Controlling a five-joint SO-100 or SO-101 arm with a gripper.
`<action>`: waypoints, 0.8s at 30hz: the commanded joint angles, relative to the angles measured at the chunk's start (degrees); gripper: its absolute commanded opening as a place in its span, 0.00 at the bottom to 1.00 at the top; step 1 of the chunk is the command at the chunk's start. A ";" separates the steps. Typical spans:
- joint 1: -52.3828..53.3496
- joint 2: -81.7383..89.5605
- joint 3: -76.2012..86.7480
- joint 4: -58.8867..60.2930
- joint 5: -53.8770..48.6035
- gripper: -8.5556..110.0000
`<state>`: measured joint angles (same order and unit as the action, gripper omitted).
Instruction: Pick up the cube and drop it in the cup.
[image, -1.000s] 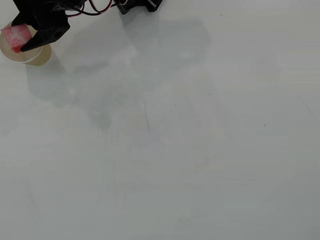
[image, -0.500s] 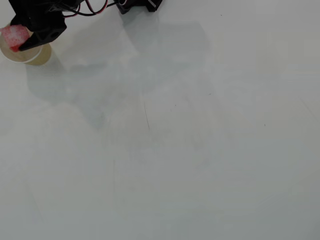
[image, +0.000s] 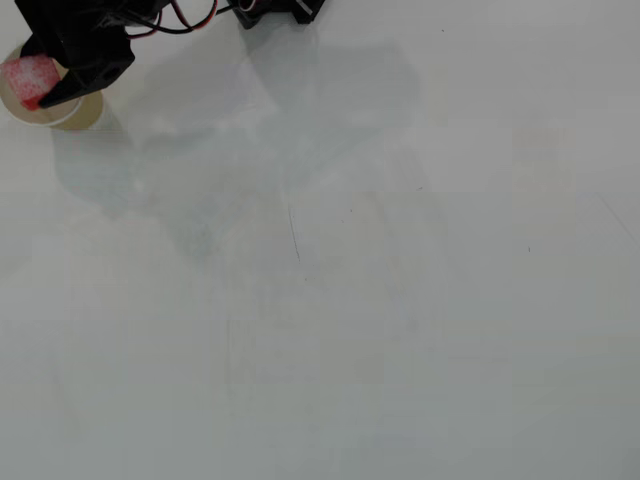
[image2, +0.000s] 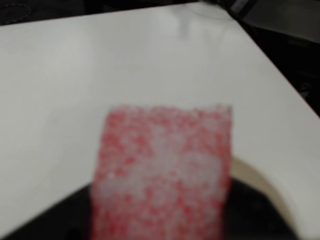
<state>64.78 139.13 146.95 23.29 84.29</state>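
Observation:
In the overhead view my black gripper (image: 47, 85) is at the far top left, right above the cream-white cup (image: 86, 113). It is shut on the red cube (image: 28, 76), whose whitish speckled top shows over the cup's mouth. In the wrist view the cube (image2: 162, 170) fills the middle, blurred and very close, with a black finger (image2: 45, 222) on each side of it. The cup's pale rim (image2: 272, 187) curves at the lower right. Most of the cup is hidden under the gripper and the cube.
The white table (image: 350, 280) spreads wide to the right and below the cup. The arm's black base and red wires (image: 275, 10) sit at the top edge. In the wrist view the table's far edge (image2: 280, 65) meets dark floor.

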 joint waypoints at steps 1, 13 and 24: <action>-0.35 0.26 -10.37 -1.32 -0.26 0.14; -0.35 0.44 -9.76 -0.88 -0.44 0.30; 0.00 0.88 -9.49 -1.85 -0.53 0.34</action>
<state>64.60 138.78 146.95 23.29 84.29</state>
